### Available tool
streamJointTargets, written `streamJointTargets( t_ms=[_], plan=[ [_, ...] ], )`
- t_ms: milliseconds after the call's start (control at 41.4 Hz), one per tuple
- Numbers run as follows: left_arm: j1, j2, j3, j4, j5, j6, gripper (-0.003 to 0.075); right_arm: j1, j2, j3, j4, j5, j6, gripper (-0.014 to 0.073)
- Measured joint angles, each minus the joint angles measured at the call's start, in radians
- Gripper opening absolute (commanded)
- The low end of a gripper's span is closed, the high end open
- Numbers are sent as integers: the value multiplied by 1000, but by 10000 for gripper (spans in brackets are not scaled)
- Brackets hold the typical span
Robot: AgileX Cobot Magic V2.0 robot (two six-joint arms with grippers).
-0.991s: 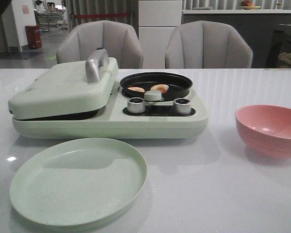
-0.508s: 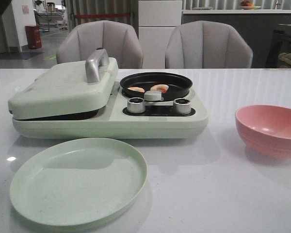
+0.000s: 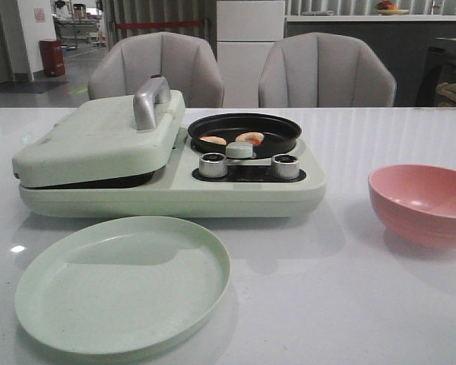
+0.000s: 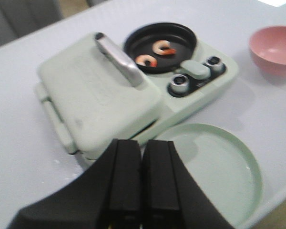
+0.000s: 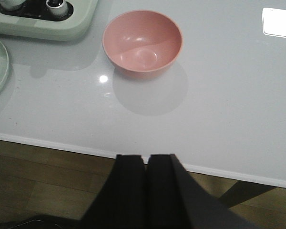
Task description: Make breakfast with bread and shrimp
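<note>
The white table [image 3: 349,304] carries everything. Its near edge runs under the right gripper [image 5: 146,164], which hangs over that edge with its jaws pressed together and nothing between them. The pale green breakfast maker [image 3: 167,182] sits toward the table's far-left part, its hinged lid [image 3: 99,141] down. The left gripper [image 4: 142,157] is above the maker's near side, jaws together and empty. A green plate [image 3: 123,283] lies bare just before the maker, at the near-left edge. A pink bowl [image 3: 424,204], also with nothing in it, stands near the right edge, well apart from the maker. The black pan [image 3: 245,131] holds both shrimp [image 3: 250,138]. The bread cannot be seen.
</note>
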State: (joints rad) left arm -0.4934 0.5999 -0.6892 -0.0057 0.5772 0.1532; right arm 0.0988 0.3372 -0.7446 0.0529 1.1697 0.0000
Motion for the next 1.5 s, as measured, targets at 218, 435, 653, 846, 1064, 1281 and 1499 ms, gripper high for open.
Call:
streamJointTargets(
  t_ms=[218,435,653,846,1064,1281,1499],
  plan=[
    [202,-299,216,14,-129,0,104,0,0,0,0,0,0,36],
    [364,-522,400,16,-167,0,104,0,0,0,0,0,0,36],
    [430,-605,542,27,-277,-71,104,0,0,0,0,0,0,36],
    [429,-605,674,120,-433,-234,104,0,0,0,0,0,0,36],
    [429,-605,693,39,-577,-161,104,0,0,0,0,0,0,36],
    [429,-605,693,35,-602,-127,104,0,0,0,0,0,0,36],
    [429,-605,693,51,-600,-153,104,0,0,0,0,0,0,36]
  ],
)
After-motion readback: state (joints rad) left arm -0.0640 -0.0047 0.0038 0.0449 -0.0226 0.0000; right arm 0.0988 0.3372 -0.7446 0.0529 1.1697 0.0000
